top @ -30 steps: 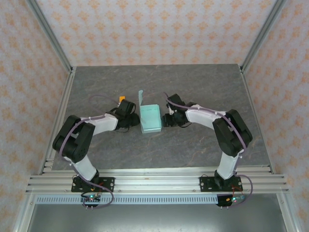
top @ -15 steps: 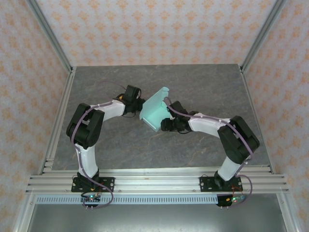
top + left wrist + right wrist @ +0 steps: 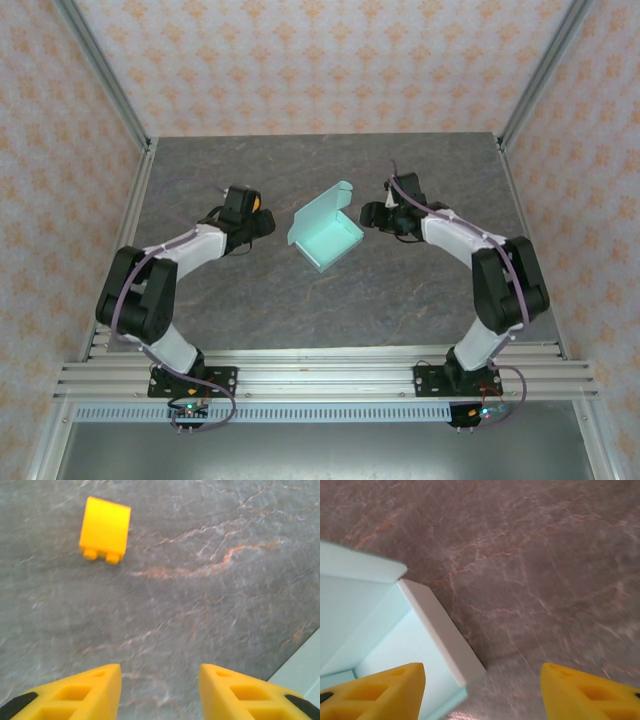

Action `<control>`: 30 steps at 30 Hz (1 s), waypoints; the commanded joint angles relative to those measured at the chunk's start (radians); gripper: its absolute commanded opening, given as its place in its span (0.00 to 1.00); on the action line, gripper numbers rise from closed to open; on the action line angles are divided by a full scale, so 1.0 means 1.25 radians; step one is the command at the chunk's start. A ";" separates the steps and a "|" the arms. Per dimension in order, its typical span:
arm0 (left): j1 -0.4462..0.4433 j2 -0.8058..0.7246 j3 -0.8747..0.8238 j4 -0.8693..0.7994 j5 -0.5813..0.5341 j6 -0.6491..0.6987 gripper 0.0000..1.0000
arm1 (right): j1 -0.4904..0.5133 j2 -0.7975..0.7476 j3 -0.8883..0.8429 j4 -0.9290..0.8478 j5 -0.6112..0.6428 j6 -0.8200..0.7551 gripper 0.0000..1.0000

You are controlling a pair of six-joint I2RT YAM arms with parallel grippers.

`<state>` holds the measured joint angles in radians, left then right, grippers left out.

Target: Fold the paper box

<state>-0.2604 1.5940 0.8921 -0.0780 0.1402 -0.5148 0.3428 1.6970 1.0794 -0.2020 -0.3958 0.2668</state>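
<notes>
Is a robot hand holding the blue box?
Nothing is held. The left gripper and right gripper are open; the paper box sits free on the table between them.

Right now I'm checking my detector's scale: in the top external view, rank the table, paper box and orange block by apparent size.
1. table
2. paper box
3. orange block, by far the smallest

I count 1 paper box (image 3: 325, 236), 1 small orange block (image 3: 105, 529) and 1 grey table (image 3: 420, 300). There are 2 arms, the left arm (image 3: 180, 250) and the right arm (image 3: 460, 235). There are 2 grippers, the left gripper (image 3: 160, 672) and the right gripper (image 3: 481, 669), each with 2 yellow fingers (image 3: 95, 690).
</notes>
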 commanded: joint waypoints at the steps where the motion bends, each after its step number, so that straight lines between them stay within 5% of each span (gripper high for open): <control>1: -0.001 -0.059 -0.034 0.001 -0.044 0.008 0.46 | 0.005 0.059 0.033 0.034 -0.110 -0.016 0.60; 12: 0.048 -0.153 -0.110 -0.004 -0.091 0.008 0.48 | 0.039 0.056 -0.035 0.114 -0.206 0.028 0.53; 25: 0.062 -0.164 -0.087 -0.026 -0.105 0.019 0.49 | 0.085 -0.022 -0.115 0.123 -0.141 0.051 0.52; 30: 0.061 -0.178 -0.095 -0.034 -0.107 0.023 0.50 | 0.071 0.032 -0.063 0.087 -0.145 0.045 0.42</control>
<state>-0.1936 1.4067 0.7658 -0.0937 0.0357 -0.5026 0.4347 1.7088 0.9524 -0.0666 -0.6006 0.3359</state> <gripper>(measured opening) 0.496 0.444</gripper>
